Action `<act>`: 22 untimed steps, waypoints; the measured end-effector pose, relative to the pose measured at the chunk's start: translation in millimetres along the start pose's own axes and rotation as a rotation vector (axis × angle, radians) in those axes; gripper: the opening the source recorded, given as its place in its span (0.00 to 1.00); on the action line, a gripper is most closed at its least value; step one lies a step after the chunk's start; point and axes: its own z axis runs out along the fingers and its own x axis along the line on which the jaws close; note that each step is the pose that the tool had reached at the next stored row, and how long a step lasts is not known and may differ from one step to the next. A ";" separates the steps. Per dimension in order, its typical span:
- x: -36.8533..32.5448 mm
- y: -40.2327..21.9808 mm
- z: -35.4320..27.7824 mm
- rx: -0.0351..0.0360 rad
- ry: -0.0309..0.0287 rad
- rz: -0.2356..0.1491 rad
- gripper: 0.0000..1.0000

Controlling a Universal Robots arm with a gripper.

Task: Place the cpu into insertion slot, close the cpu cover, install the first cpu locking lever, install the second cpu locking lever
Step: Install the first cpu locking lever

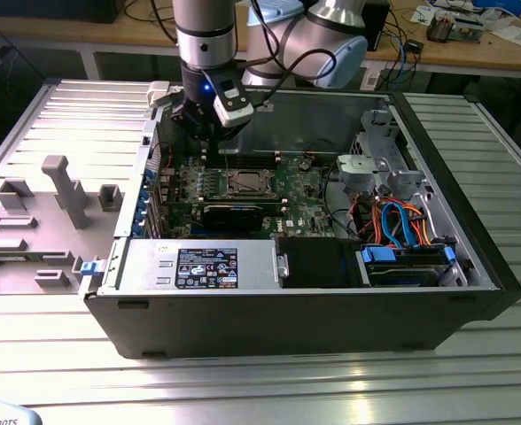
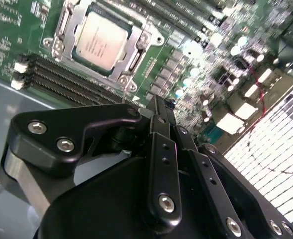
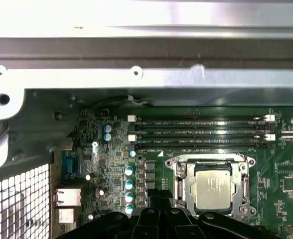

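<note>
over the motherboard (image 2: 9, 30): gripper (image 2: 156, 101), tips pressed together on nothing, just beside the insertion slot (image 3: 212, 164). cpu (image 2: 100, 37) seated flat inside, cpu cover (image 2: 135, 57) lying around it. likely light, stiff, slick-topped, fragile underneath; best held by opposite edges.

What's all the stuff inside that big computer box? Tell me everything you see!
computer case: one, dark grey, open, on the table.
table: one, silver, ribbed, under the case.
motherboard: one, green, inside the case.
cpu: one, silver, on the motherboard.
cpu cover: one, silver frame, around the cpu.
memory slots: several, black, on both sides of the cpu.
cables: several, blue and orange, exterior view's right.
gripper: one, black, above the motherboard near the cpu.
</note>
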 end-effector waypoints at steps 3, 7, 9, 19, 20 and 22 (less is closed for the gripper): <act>0.1 6.1 0.2 -0.0001 0.0003 -0.007 0.11; -1.0 7.1 0.4 -0.0013 0.0007 -0.050 0.11; -2.8 9.3 0.5 -0.0012 0.0004 -0.051 0.11; -16.4 15.3 1.0 -0.0013 0.0005 -0.051 0.11; -19.6 15.3 1.2 -0.0013 0.0005 -0.051 0.11; -23.2 15.3 1.4 -0.0013 0.0005 -0.051 0.11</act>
